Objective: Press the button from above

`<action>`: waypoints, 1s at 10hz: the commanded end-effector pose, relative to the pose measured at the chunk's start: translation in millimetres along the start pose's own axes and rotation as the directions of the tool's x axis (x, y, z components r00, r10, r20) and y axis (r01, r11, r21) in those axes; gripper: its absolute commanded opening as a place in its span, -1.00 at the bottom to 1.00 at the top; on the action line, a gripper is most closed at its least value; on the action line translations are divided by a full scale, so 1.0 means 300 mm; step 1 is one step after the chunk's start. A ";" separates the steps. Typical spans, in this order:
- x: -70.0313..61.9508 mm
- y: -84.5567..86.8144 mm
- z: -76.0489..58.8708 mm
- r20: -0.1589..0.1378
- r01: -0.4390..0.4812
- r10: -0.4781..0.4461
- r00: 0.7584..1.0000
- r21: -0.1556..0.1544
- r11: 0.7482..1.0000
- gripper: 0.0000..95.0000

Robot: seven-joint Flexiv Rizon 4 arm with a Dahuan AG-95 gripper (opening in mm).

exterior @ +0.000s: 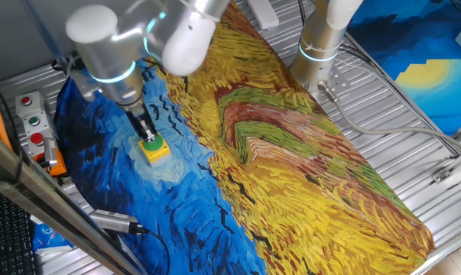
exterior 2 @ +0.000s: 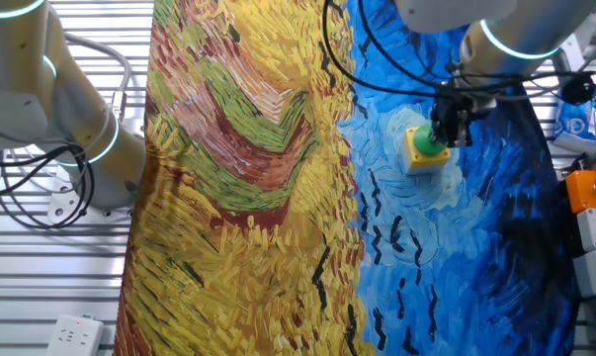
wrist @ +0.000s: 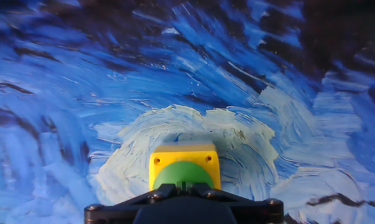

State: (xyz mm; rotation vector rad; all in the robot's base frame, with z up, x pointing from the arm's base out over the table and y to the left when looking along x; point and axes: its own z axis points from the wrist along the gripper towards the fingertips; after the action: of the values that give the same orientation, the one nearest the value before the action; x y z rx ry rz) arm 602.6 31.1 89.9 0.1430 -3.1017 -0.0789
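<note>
Counting from the left in one fixed view: three grey control boxes sit at the counter's edge with one green and two red small buttons on them, then comes one yellow box carrying the one green button, and further right stands one white arm base on the bare slatted counter. One painted cloth covers most of that counter, blue on its left part and yellow on its right. The button's box rests on a pale swirl in the blue part.

The single hand hangs straight above the button, its dark fingertips right at the green cap in both fixed views; whether they touch it cannot be made out. The hand view shows only the hand's black body overlapping the cap's near edge, so whether the fingers are spread or pressed together cannot be told.
</note>
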 end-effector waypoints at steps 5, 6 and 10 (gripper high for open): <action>-0.039 0.016 -0.271 -0.053 0.010 -0.011 0.999 -0.019 1.000 -1.00; -0.040 0.016 -0.272 -0.050 0.009 -0.010 0.999 -0.021 1.000 -1.00; -0.040 0.016 -0.271 -0.050 0.002 -0.003 0.999 -0.019 1.000 -1.00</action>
State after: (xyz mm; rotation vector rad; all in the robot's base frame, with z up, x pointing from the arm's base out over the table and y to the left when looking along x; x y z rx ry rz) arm 617.3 32.5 171.0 0.1451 -3.0525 -0.1016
